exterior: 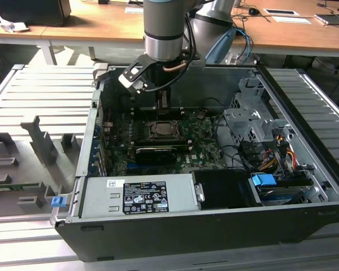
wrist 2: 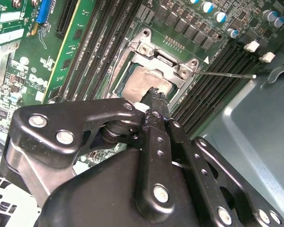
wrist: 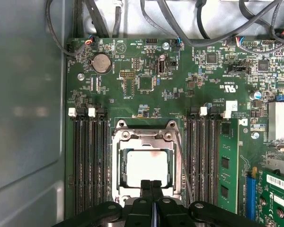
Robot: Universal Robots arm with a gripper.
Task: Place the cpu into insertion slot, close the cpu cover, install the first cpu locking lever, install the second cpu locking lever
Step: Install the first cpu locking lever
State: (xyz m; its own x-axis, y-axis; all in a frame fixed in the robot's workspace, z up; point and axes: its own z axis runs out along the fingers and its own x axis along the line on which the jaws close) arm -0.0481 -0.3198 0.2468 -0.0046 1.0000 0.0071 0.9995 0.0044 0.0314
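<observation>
The gripper (wrist: 151,188), seen in the first wrist view, has its black bolted fingers pressed together on nothing, with the tips at the edge of the cpu cover (wrist: 144,140). That grey metal frame lies flat over the insertion slot (wrist: 123,165). Its square window shows the cpu (wrist: 147,166), dull silvery-tan. A thin wire locking lever (wrist: 184,165) runs alongside. In the exterior view the socket sits mid-frame amid green circuit board (exterior: 199,145).

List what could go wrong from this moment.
The gripper, shut, sits at the edge of the cover over the cpu; pressing off-centre might skew the cover. The thin lever sticks out over the memory slots, seemingly unlatched, so the cover may lift, and the gripper could snag it.
</observation>
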